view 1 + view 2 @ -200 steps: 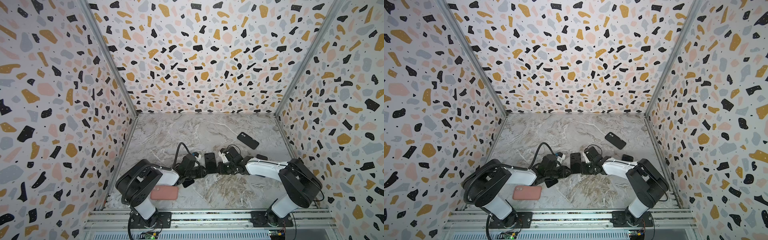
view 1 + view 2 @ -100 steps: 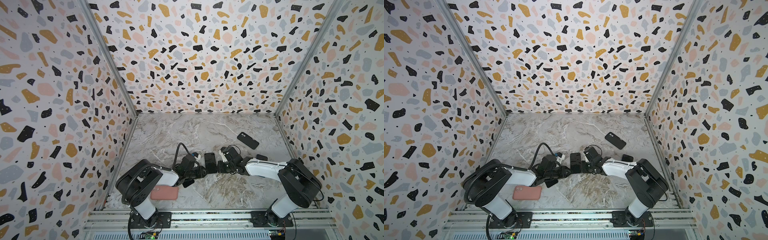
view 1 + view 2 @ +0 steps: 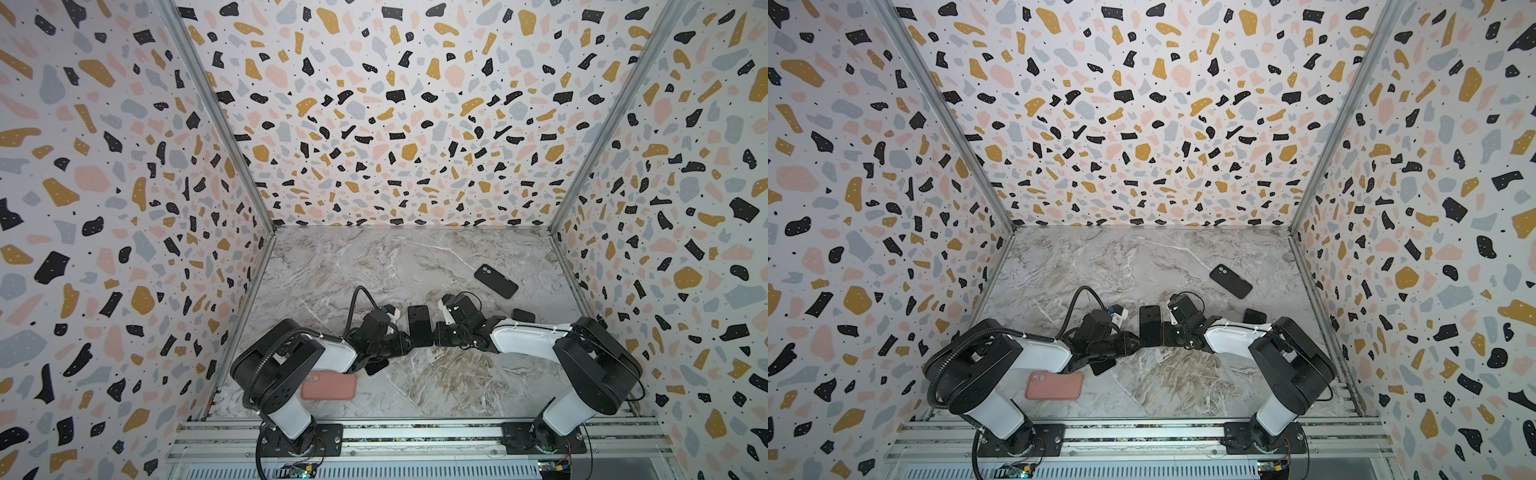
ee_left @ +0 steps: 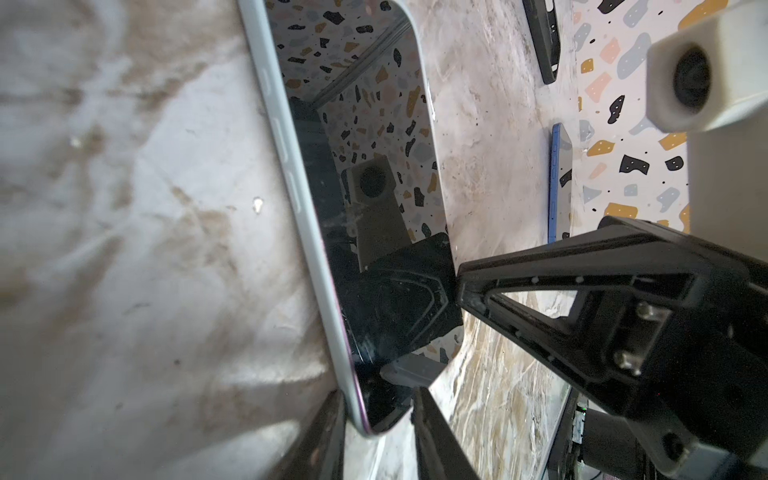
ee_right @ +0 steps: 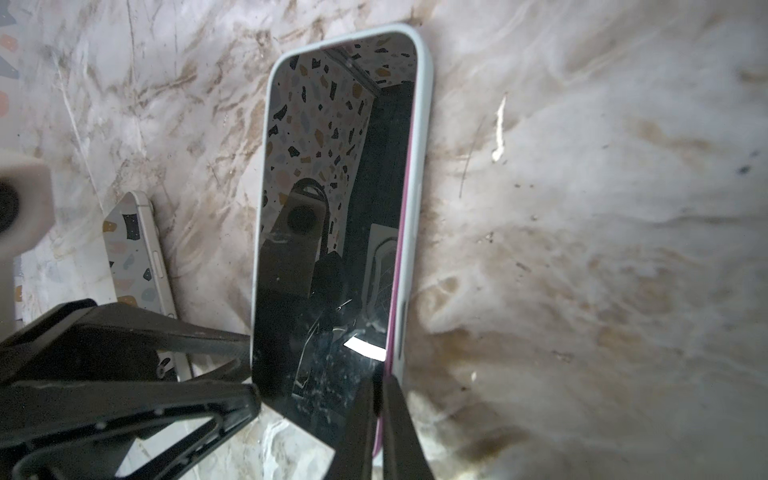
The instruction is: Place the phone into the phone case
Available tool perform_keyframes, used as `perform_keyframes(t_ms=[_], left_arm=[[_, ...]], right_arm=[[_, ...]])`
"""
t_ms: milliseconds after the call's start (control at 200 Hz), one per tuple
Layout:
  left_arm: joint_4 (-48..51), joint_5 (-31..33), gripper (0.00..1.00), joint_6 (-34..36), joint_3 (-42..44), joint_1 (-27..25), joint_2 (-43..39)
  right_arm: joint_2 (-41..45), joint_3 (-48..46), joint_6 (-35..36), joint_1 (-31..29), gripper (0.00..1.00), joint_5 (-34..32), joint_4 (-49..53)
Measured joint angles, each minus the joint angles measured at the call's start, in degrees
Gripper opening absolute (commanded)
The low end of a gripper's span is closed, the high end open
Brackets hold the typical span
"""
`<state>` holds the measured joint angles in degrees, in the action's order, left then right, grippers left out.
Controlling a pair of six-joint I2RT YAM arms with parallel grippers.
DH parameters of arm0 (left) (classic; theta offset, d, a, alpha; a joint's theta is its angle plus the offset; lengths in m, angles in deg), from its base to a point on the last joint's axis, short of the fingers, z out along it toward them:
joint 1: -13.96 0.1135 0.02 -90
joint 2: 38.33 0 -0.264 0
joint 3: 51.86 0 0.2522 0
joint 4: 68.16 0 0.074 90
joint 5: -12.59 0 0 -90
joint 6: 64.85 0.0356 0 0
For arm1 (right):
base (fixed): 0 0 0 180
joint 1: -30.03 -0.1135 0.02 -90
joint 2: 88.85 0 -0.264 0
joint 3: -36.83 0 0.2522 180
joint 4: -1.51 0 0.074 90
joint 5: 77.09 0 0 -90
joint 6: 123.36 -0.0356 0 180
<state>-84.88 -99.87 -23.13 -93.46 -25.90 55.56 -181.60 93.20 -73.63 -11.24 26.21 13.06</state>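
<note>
Clamping one corner of phone point(image 5: 332, 208) in left end effector point(image 4: 378, 409), seemingly to steady it, pressing its pink edge into case point(image 5: 422, 166) with right end effector point(image 5: 378, 386), tips together.

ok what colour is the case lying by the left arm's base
Salmon pink case, plain with no pattern; it shows best in a top view.

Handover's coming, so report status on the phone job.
Left hand partly open on phone end. Right hand shut, tips at its edge. Phone in pale case, pink edge showing. Nothing blocking.
</note>
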Motion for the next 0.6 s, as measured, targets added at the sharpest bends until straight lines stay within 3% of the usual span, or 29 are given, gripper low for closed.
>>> perform_keyframes(t_ms=[270,461,601], left_arm=[[8.2,2.0,0.38,3.4,-0.5,0.0,-4.1],[16.9,3.9,0.42,6.8,-4.5,-0.2,-4.7],[23.5,5.4,0.35,8.2,-8.8,-1.1,-3.2]], right_arm=[[2.0,4.4,5.0,-0.1,0.23,-1.3,11.7],[2.5,5.4,6.2,-0.1,0.31,-1.4,14.6],[1.9,5.4,6.3,-0.1,0.33,-0.1,14.6]])
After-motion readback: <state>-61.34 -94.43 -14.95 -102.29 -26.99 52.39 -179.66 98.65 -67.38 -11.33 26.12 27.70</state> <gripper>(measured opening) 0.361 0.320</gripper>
